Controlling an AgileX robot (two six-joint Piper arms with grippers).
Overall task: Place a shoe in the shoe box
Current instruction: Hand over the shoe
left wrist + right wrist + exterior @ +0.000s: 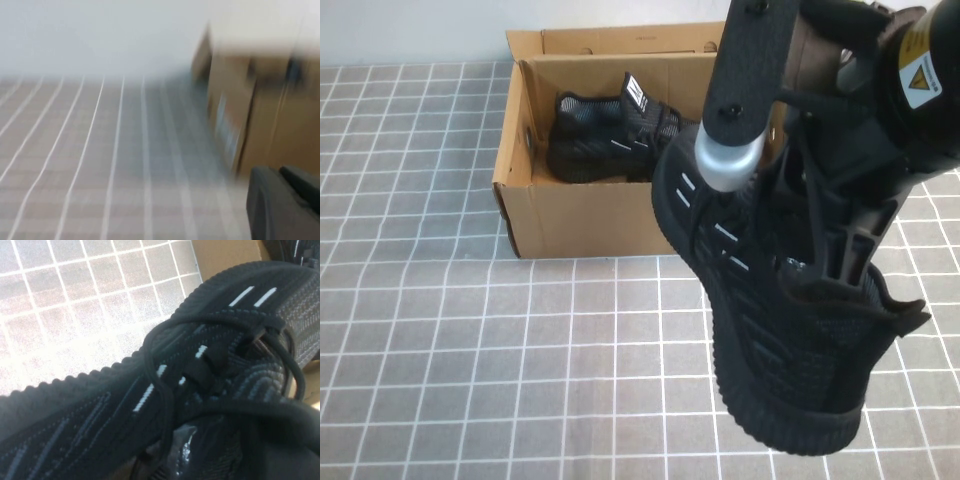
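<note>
Right gripper (820,255): clamped on the black knit lace-up sneaker (770,350), held above the grey tiled tabletop (470,350).
Brown corrugated cardboard shoe box (590,220): open, containing matching sneaker (610,140).
Left gripper (282,202): in front of box; blurred, fingers shut on nothing.

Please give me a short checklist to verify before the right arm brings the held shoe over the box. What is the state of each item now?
1. Shoe off the table, carried by the right gripper: ok.
2. Grip firm: ok, the fingers are clamped on the shoe and hold it up.
3. Shoe box lid open: ok.
4. Free room in the box: cannot tell, another shoe already lies inside and the held shoe hides the box's right part.
5. Laces do not hang down where they might catch the box rim: ok.
6. Left gripper is raised in front of the box, outside it: ok.
</note>
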